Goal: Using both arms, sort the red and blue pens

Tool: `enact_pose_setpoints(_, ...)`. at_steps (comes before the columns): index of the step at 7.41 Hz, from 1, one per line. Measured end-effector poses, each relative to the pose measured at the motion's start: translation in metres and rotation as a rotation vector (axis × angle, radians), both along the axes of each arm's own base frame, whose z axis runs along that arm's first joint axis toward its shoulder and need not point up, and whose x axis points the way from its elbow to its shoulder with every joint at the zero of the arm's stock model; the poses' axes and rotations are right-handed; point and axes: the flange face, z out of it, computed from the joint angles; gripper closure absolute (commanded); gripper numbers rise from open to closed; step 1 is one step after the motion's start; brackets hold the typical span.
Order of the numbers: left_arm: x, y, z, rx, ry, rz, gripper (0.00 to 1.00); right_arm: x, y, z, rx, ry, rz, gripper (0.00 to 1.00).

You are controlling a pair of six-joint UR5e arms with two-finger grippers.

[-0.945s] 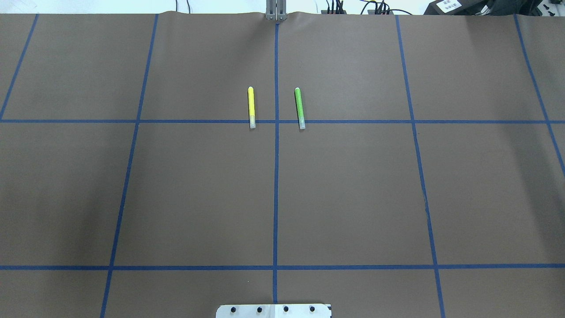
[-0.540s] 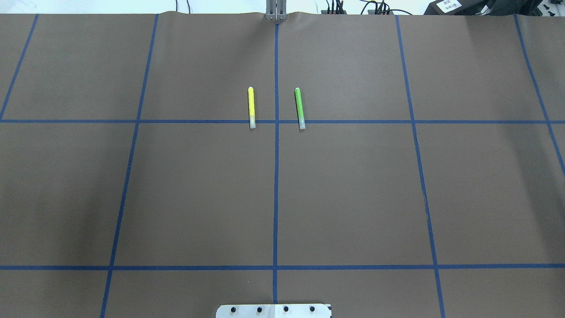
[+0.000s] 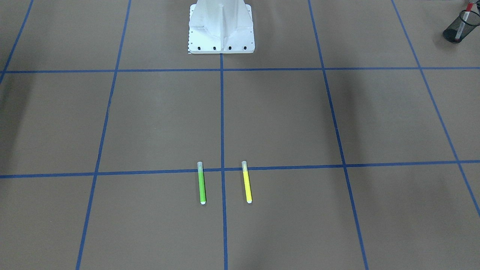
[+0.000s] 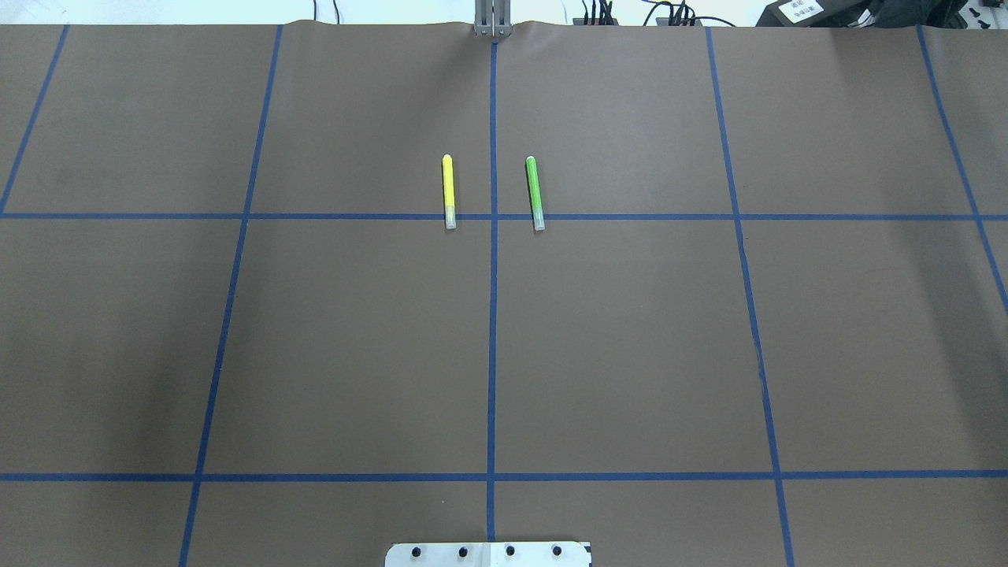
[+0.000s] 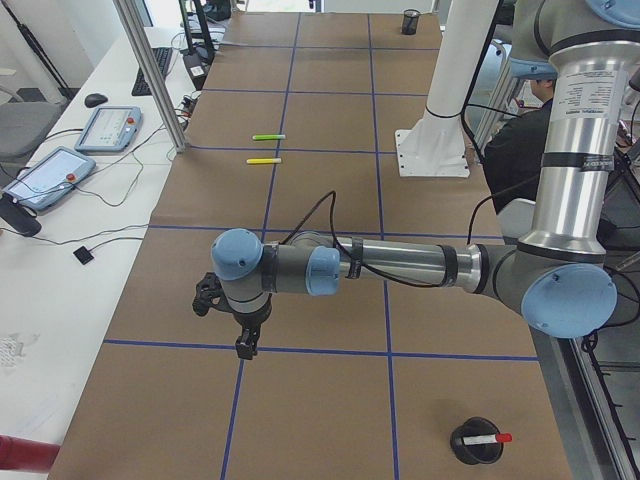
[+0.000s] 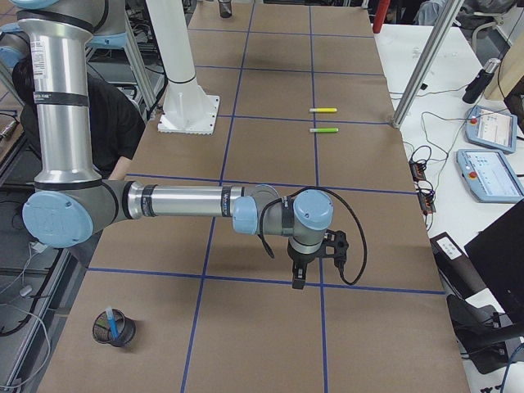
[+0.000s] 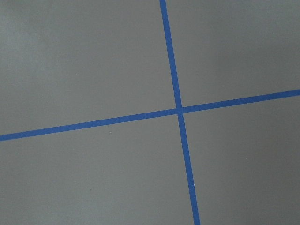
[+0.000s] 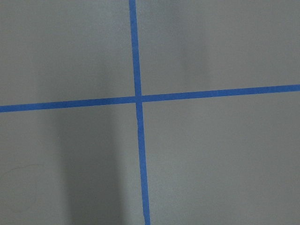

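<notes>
The red pen (image 5: 487, 438) rests in a black mesh cup (image 5: 474, 452) near the table's end on my left; it also shows at the corner of the front-facing view, red pen (image 3: 465, 18) in the cup (image 3: 456, 30). The blue pen (image 6: 111, 321) stands in another mesh cup (image 6: 116, 331) at the opposite end. My left gripper (image 5: 245, 345) hangs well above a tape crossing, apart from the red pen's cup. My right gripper (image 6: 297, 281) hangs likewise over a tape line. I cannot tell whether either is open or shut. Both wrist views show only brown paper and blue tape.
A yellow marker (image 4: 448, 189) and a green marker (image 4: 535, 191) lie parallel on either side of the centre tape line, far from both grippers. The white pedestal (image 3: 221, 26) stands at the robot's edge. A person (image 5: 520, 140) sits behind it. Tablets and cables lie on the side bench.
</notes>
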Motion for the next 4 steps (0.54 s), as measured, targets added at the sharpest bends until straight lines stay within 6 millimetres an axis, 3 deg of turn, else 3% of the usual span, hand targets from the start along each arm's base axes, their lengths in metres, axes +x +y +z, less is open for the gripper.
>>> enact_pose_setpoints(4, 0.0, -0.002, -0.0011, 0.002, 0.0, 0.0, 0.0, 0.0, -0.0011, -0.005, 0.01, 0.0, 0.001, 0.0)
